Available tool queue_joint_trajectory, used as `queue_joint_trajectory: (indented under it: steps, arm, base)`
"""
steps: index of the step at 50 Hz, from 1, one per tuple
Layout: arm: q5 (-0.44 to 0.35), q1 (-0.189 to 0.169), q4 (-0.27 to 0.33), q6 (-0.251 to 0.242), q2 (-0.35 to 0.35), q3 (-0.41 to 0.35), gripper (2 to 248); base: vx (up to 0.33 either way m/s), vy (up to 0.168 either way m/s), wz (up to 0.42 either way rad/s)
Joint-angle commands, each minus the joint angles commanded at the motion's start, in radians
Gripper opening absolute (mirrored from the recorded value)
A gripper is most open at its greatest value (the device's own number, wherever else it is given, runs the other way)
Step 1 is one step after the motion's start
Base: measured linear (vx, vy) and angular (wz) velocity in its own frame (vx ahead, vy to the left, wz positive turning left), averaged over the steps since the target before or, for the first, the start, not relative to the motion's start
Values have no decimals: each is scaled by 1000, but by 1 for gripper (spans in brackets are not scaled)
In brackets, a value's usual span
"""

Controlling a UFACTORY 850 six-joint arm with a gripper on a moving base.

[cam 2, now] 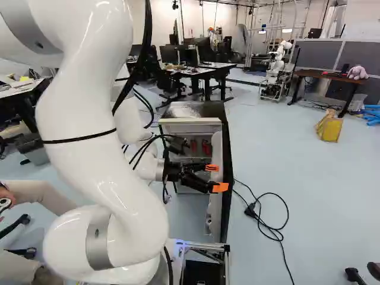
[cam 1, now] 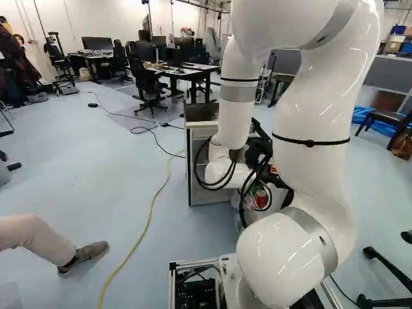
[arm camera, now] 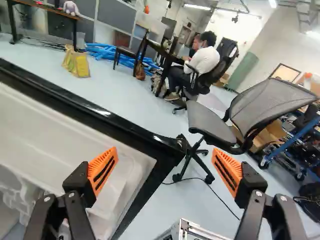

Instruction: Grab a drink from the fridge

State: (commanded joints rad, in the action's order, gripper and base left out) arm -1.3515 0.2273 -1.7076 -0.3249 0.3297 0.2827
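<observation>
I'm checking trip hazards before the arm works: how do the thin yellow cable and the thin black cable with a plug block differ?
The thin yellow cable sweeps in one long gentle curve; the thin black cable with a plug block is looped. The yellow cable runs left of the small white-rimmed fridge in the left base view, the black cable right of it in the right base view. Both lie on the pale floor.

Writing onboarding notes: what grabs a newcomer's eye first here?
The big white arm, filling the left of the right base view. Then the open claw, its orange pads bright by the open door of the fridge. Last, red cans inside.
</observation>
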Motion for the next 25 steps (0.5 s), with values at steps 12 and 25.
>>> queue_joint_trajectory:
  steps: [12, 25]
  arm:
    - [-10, -105, 0, 0, 19, 54, 247]
    - [-10, -211, 0, 0, 42, 114, 247]
  base:
    - [0, 0, 0]
    - [0, 0, 0]
